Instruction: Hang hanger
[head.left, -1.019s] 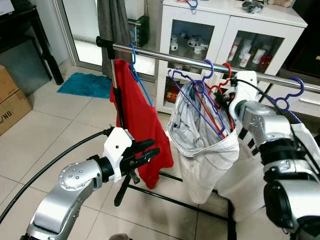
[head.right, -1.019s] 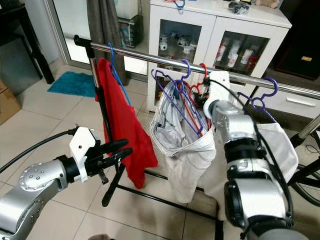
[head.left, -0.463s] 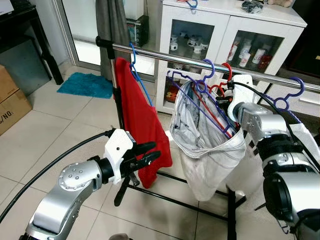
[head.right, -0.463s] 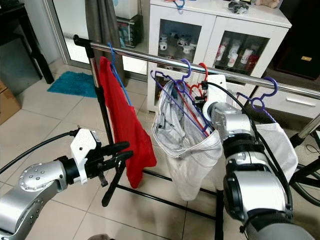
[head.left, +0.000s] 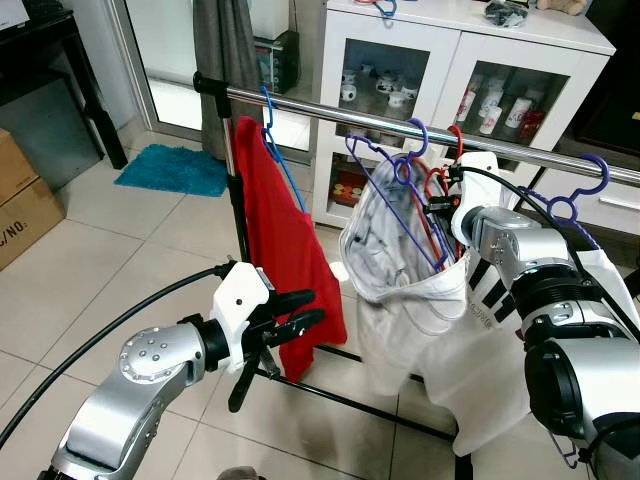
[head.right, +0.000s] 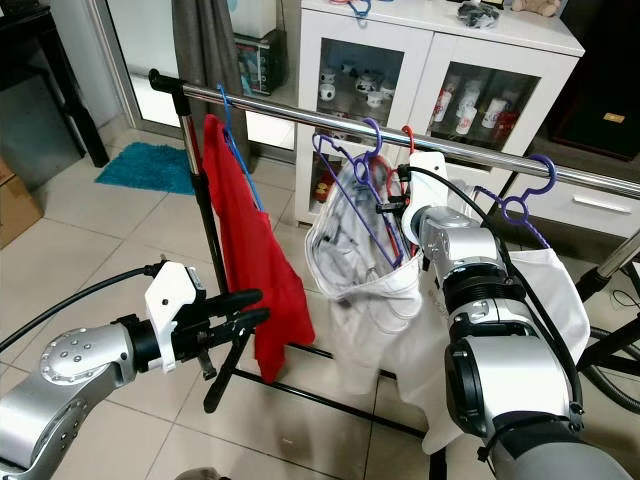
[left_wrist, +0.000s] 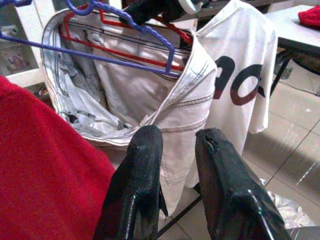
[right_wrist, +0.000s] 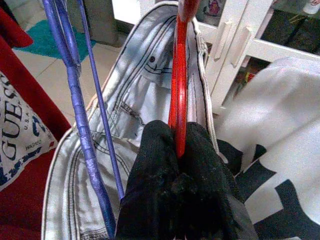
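Right claw (right_wrist: 178, 150) clamped tight on red plastic hanger (right_wrist: 178, 75), hook up at chrome clothes rail (head.left: 340, 117), inside pale denim jeans (head.left: 385, 250). Left claw (left_wrist: 175, 150) slightly parted, holding nothing, near red shirt (head.left: 280, 240).

Four hangers on one rail (head.left: 330, 112): one blue (head.left: 278, 150), two purple (head.left: 395, 175) (head.left: 575, 198), one red (right_wrist: 177, 85). Three garments: red shirt (head.left: 285, 250) beside left gripper (head.left: 300, 318), pale jeans (head.left: 400, 250) at right gripper (right_wrist: 177, 145), white shirt (head.left: 500, 340) just past it. One cabinet (head.left: 440, 60), one teal mat (head.left: 170, 170), one box (head.left: 25, 205).
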